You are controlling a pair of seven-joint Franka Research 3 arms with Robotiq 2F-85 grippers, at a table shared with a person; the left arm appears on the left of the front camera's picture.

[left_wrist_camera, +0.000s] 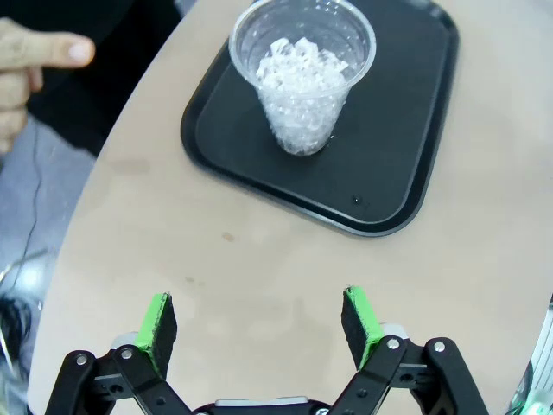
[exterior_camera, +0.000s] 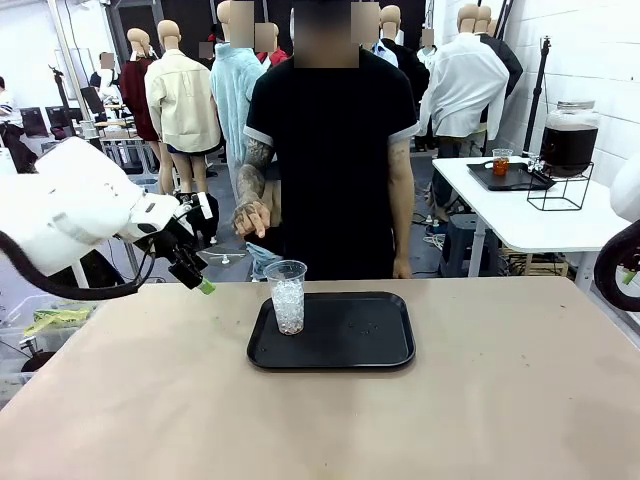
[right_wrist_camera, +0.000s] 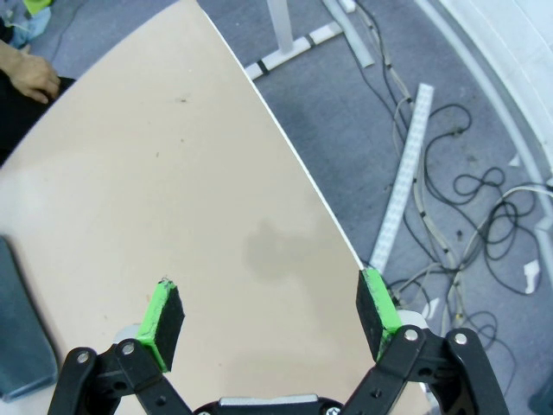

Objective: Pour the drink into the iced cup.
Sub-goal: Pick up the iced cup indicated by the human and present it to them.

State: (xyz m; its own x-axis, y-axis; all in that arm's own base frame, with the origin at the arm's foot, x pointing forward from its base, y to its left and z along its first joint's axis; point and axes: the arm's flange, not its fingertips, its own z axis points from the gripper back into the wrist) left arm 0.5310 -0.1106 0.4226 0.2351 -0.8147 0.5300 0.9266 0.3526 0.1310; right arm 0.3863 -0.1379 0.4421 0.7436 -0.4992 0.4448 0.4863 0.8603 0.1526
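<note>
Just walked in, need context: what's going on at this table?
Nothing is being held yet. A clear cup of ice stands upright on a black tray mid-table. The left end effector hovers open above the tabletop short of the tray, pointed at the cup. The right end effector is open too, over the table's edge. A person stands across the table, one hand raised. The dispenser jar of dark drink sits on a white side table behind.
</note>
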